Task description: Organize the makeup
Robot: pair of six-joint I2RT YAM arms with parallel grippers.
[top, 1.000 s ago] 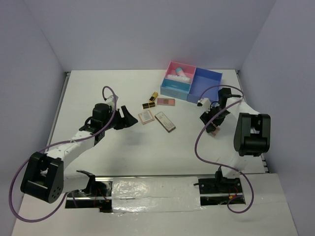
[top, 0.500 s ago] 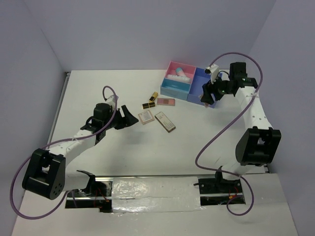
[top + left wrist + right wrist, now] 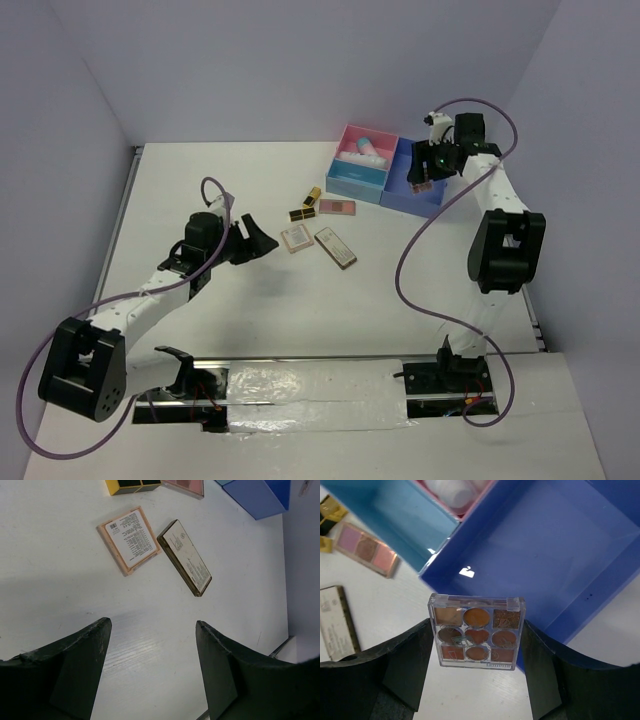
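- Surroundings: compartment box [image 3: 355, 183] at far right of table [image 3: 200, 180], white tubes [image 3: 362, 150] in its pink section.
- Loose on table left of box: two lipsticks [image 3: 303, 213], pink palette [image 3: 337, 207], peach palette [image 3: 129, 540], brown palette [image 3: 185, 557]; last two just beside each other, not touching.
- Right gripper [image 3: 424, 172]: reached far, pointing down over blue section's near wall; clamped on clear nine-pan palette [image 3: 476, 638], held between both fingers.
- Left gripper [image 3: 151, 630]: well above table, jaws spread, holding nothing; peach and brown palettes just ahead of fingertips, untouched.
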